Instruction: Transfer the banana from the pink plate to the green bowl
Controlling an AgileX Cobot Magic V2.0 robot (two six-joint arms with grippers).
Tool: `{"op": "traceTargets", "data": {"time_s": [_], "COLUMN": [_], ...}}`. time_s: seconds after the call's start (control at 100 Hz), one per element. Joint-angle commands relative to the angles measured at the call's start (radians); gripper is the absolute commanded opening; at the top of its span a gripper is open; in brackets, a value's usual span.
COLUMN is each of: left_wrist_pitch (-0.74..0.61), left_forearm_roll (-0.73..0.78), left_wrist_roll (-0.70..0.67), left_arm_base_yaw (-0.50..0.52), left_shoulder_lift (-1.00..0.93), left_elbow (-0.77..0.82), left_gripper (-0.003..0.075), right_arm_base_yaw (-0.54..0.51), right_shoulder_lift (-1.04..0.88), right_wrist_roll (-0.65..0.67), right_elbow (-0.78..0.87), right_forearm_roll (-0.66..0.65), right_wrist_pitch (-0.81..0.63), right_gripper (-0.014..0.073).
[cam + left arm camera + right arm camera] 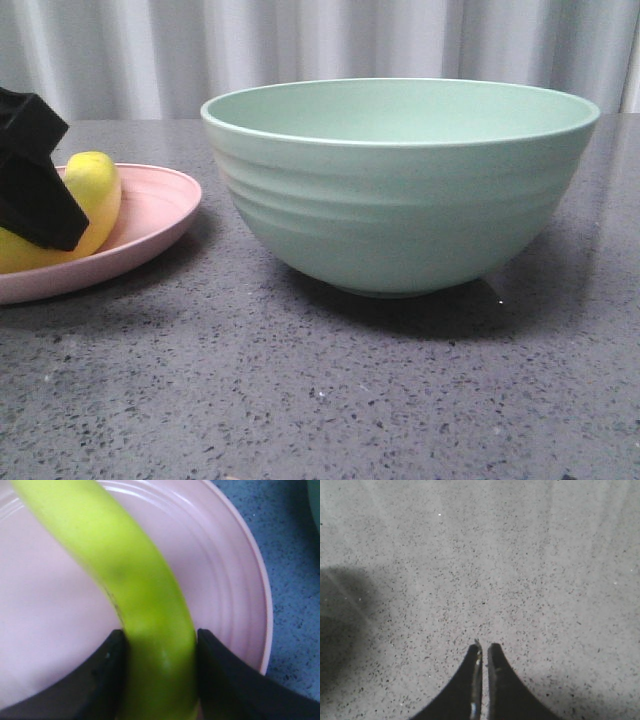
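Note:
The yellow banana point(92, 190) lies on the pink plate point(160, 215) at the far left of the front view. My left gripper point(40, 200) is down on the plate and shut on the banana. In the left wrist view both black fingers point(100, 675) press the banana point(135, 585) from either side, over the pink plate point(225, 580). The large green bowl point(400, 190) stands in the middle, to the right of the plate. My right gripper point(484, 647) is shut and empty above bare tabletop; it does not show in the front view.
The grey speckled table point(300, 390) runs from the front edge to a pale curtain point(300, 40) at the back. The bowl's rim stands higher than the plate and the banana.

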Motion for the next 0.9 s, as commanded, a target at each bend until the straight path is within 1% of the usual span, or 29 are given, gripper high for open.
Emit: {"op": "traceTargets", "data": {"time_s": [0.0,0.15,0.26,0.37,0.49,0.54,0.63,0.68,0.8,0.89], "left_wrist_pitch": [-0.048,-0.039,-0.033,-0.017,0.001,0.008,0.008,0.011,0.012,0.017], "left_forearm_roll": [-0.008,-0.008,-0.008,-0.008,-0.008,-0.008,-0.008,-0.010,-0.013,-0.043], "left_wrist_roll": [0.001,0.001,0.001,0.003,0.003,0.003,0.003,0.003,0.003,0.003], "left_arm_base_yaw": [-0.008,-0.013,-0.033,-0.057,-0.089,-0.106,-0.137,-0.163,-0.228,-0.281], "left_shoulder_lift": [-0.015,-0.017,-0.027,-0.047,-0.072,-0.083,-0.094,-0.096,-0.096,-0.096], "left_elbow": [-0.033,-0.063,-0.108,-0.157,-0.210,-0.231,-0.255,-0.269,-0.274,-0.274], "left_gripper": [0.0132,0.0132,0.0132,0.0132,0.0132,0.0132,0.0132,0.0132,0.0132,0.0132], "right_arm_base_yaw": [0.002,0.033,0.062,0.109,0.173,0.200,0.248,0.273,0.330,0.364], "right_shoulder_lift": [0.011,0.015,0.040,0.084,0.149,0.182,0.233,0.269,0.352,0.407], "right_wrist_roll": [-0.005,-0.026,-0.033,-0.052,-0.062,-0.062,-0.062,-0.062,-0.062,-0.062], "right_elbow": [-0.038,-0.088,-0.162,-0.252,-0.353,-0.392,-0.460,-0.492,-0.564,-0.606], "right_forearm_roll": [0.000,0.000,0.000,0.002,0.004,0.012,0.056,0.090,0.158,0.221], "right_wrist_pitch": [-0.040,0.059,0.151,0.238,0.288,0.300,0.308,0.308,0.306,0.284], "right_gripper": [-0.0053,-0.0053,-0.0053,-0.0053,-0.0049,-0.0032,0.0027,0.0076,0.0222,0.0300]}}
